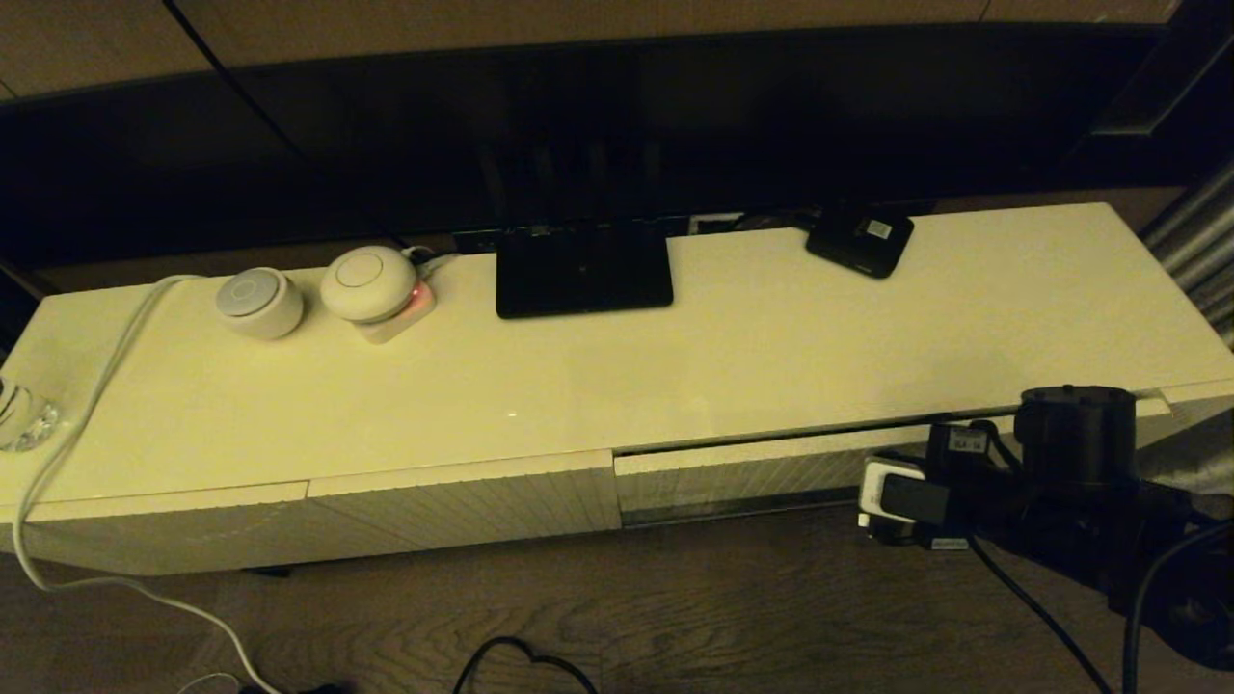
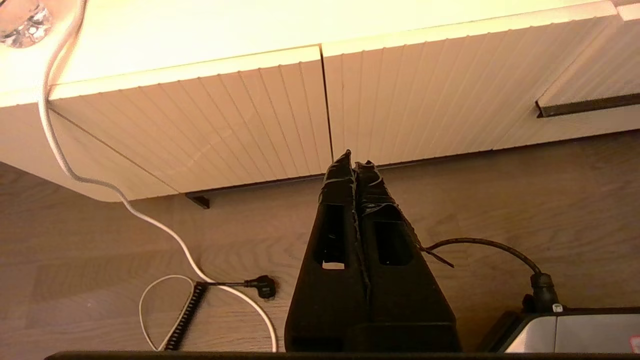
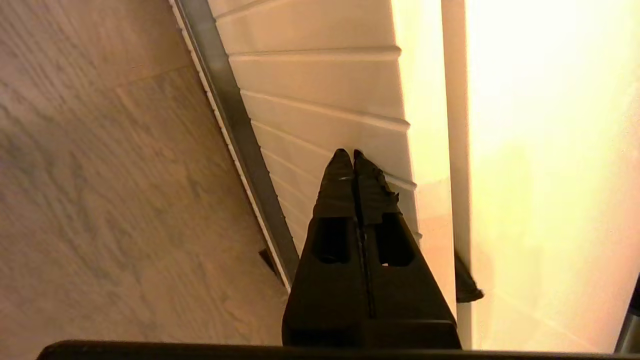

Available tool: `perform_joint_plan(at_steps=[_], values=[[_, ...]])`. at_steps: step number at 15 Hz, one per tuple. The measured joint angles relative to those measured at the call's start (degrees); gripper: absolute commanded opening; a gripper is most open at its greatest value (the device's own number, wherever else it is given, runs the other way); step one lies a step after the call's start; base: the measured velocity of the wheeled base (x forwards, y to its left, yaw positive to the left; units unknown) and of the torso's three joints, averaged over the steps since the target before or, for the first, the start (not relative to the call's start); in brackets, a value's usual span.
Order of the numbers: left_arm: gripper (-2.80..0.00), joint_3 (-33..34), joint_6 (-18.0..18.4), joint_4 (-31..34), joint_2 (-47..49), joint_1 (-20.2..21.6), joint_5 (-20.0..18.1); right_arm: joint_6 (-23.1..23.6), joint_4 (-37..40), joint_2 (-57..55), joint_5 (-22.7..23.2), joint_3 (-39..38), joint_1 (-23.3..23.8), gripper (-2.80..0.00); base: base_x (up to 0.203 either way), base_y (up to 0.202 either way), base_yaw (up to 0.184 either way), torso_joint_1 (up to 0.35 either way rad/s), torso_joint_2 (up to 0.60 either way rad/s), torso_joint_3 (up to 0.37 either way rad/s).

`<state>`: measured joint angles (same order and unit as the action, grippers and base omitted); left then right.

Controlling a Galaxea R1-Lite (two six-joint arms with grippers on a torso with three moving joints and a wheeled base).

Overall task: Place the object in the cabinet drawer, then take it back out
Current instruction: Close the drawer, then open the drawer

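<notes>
No umbrella shows in any view. The cabinet drawer (image 1: 733, 477), wide with a ribbed cream front and a dark handle strip (image 1: 733, 509) along its lower edge, stands out only a narrow gap from the cabinet. My right gripper (image 3: 348, 152) is shut and empty, tips at the ribbed drawer front (image 3: 320, 85) above the strip (image 3: 235, 125). A small dark piece (image 3: 465, 285) pokes from the gap at the drawer's top edge; I cannot tell what it is. My left gripper (image 2: 354, 162) hangs shut and empty over the floor before the left panels, with the drawer (image 2: 590, 65) off to one side.
On the cabinet top (image 1: 771, 357) stand a flat black stand (image 1: 583, 275), a small black box with a white label (image 1: 861, 241), two round white devices (image 1: 260, 302) and a glass (image 1: 24, 419). A white cable (image 1: 87, 405) hangs down the left end. Cables lie on the wooden floor (image 1: 675, 617).
</notes>
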<state>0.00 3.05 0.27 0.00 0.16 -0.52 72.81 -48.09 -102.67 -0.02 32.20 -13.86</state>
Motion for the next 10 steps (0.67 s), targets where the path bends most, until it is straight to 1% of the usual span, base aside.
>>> perform_joint_plan(at_steps=[5, 7, 10], values=[[-2.80, 0.00, -0.03, -0.02, 0.00, 0.00, 0.00, -0.11, 2.37, 0.29, 0.09, 1.77, 0.93, -2.80, 0.000, 0.000, 0.000, 0.000, 0.00, 0.000], [-2.80, 0.00, -0.05, -0.04, 0.00, 0.00, -0.01, -0.10, 4.76, 2.50, -0.18, 0.24, 1.27, -2.80, 0.000, 0.000, 0.000, 0.000, 0.00, 0.000], [-2.80, 0.00, -0.05, -0.03, 0.00, -0.05, 0.00, 0.83, 11.39, 9.26, -0.18, -5.15, 1.18, -2.80, 0.000, 0.000, 0.000, 0.000, 0.00, 0.000]])
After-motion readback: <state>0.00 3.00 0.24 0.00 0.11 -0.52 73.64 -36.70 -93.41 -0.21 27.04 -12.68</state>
